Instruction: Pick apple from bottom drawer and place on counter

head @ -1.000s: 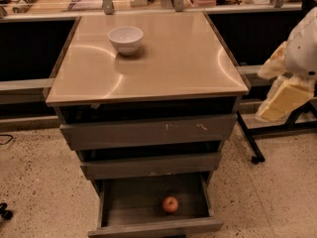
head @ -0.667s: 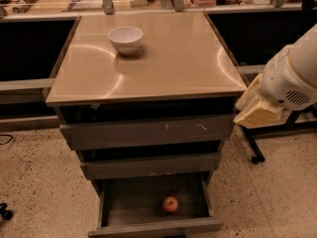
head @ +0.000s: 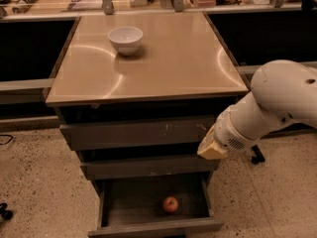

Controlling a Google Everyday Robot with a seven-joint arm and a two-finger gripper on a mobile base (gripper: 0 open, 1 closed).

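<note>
We start with the counter (head: 168, 68), the broad glossy tan top of the grey cabinet. It fills the middle of the scene, and most of its surface is bare. Below it, the two shallower drawers (head: 138, 132) are pushed in, or nearly so. The bottom drawer (head: 133, 202) is pulled out toward us at the near edge, with its inside open to view.

The white arm (head: 277, 98) comes in from the right and slopes down and to the left past the cabinet's right side. A white bowl (head: 125, 38) sits near the back edge of the counter, a little left of centre, well apart from everything else in the task.

The gripper (head: 212, 148) is at the arm's lower end. It hangs just off the right front corner of the cabinet, level with the gap between the two upper drawers. It is above the open bottom drawer and to its right. We cannot tell whether the gripper is released or clenched, though it plainly carries nothing.

The apple (head: 170, 204) lies on the drawer floor, right of centre and toward the near side, well apart from the gripper.

We judge the task to be at its start. The drawer is open and the arm is close, but the descent, the grasp, the lift and the placing on the counter are all left to do.
</note>
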